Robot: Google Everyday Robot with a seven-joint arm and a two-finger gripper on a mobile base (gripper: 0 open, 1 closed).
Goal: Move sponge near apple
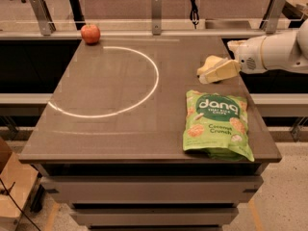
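The apple (pixel 90 33) is small, round and red, and sits at the table's far left corner. The sponge (pixel 210 60) is a small pale yellow block lying near the table's far right edge. My gripper (pixel 208 76) reaches in from the right on a white arm (pixel 276 49). It is low over the table, right at the sponge's near side and partly overlapping it. It is open and does not hold the sponge; whether it touches it does not show. The sponge is far from the apple, across the table's width.
A green snack bag (pixel 216 124) lies flat at the front right, just in front of my gripper. A white circle line (pixel 122 81) is marked on the grey tabletop (pixel 106 129). A rail with metal posts (pixel 155 6) runs behind the table.
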